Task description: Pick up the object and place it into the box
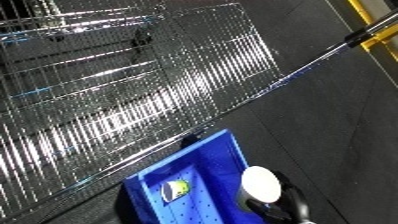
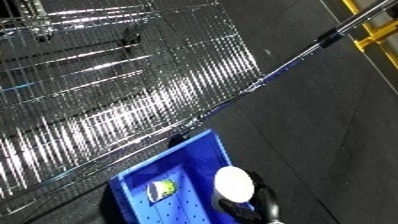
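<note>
While the whole scene is sitting at a steep tilt, a wire cart [image 1: 115, 95] is filling the upper left and centre of the frame, its shiny metal grid catching bright streaks of light. Its lower rail is running diagonally from the lower left up toward the upper right, where a dark handle bar with a silver end [image 1: 342, 45] is reaching toward a yellow frame [image 1: 378, 25] at the top right corner.

Below the cart, at the bottom centre of the frame, a blue bin [image 1: 155, 202] is lying on the dark floor [image 1: 329, 135], its perforated base showing and its near wall rising toward the cart. Inside it, toward the bin's left part, a small object with green, yellow and white markings [image 1: 176, 190] is resting on the base.

Just to the right of that, at the bottom edge, the right hand [image 1: 280, 207] is coming in from below, black and hanging over the bin's right side. It is wrapping around a round white object [image 1: 261, 184], which is showing as a pale oval above the dark fingers, over the bin's right edge. How far the fingers are curling behind the white object is hard to make out, though the hand is plainly grasping it. The forearm is not showing, and the left hand is out of sight in both views.
</note>
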